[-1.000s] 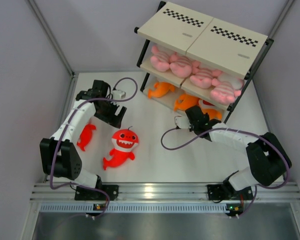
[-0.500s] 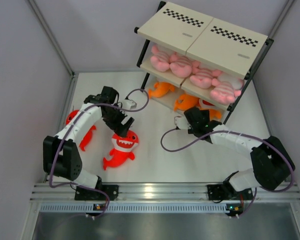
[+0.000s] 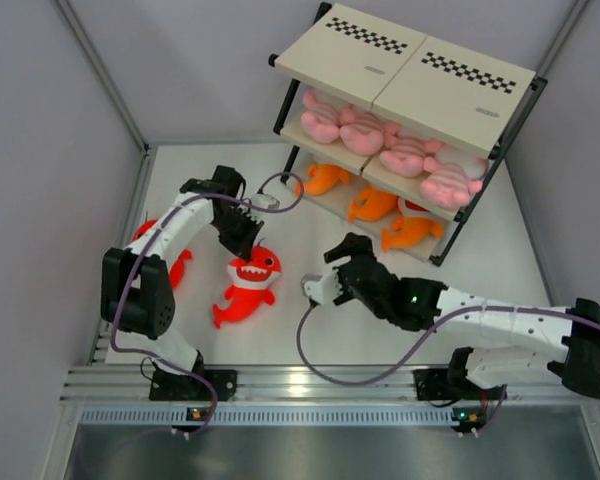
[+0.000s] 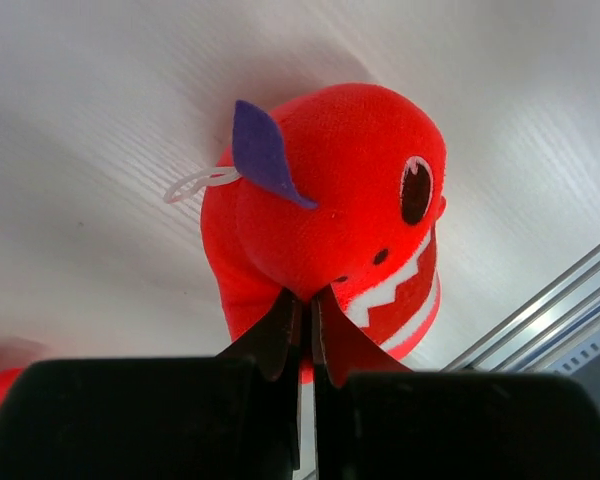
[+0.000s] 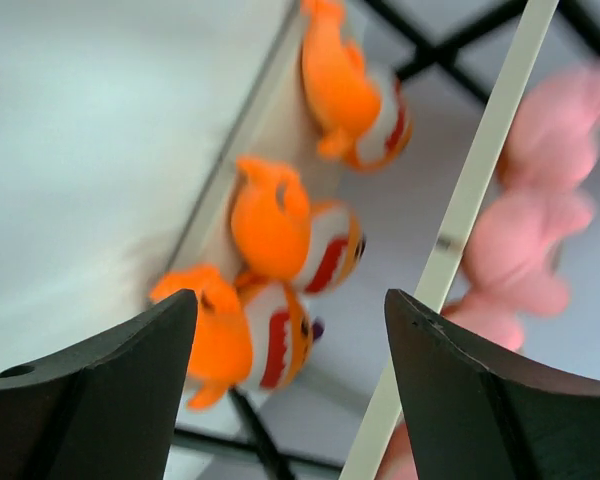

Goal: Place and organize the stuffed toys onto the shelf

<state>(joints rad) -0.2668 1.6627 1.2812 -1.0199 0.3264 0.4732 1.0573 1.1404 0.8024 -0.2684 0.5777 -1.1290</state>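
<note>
**A:** Your top cam looks down on the table (image 3: 310, 240) from the near edge?

**B:** Yep. Left wrist's tight on the red shark (image 4: 330, 200), right wrist faces orange sharks (image 5: 275, 215) on the shelf (image 3: 410, 70); overhead shares both.

i note a white tabletop (image 3: 310, 335), matte; the left wrist view shows faint parallel ribbing on it. grey panel walls (image 3: 40, 160) enclose it at left, rear and right. two slim metal struts rise along the rear corners, a left strut (image 3: 100, 70) and a right strut (image 3: 568, 32). an aluminium rail (image 3: 320, 383) spans the near edge, a perforated strip (image 3: 320, 413) lies just beneath it, and a brushed steel sheet (image 3: 310, 452) lies below that.
</note>
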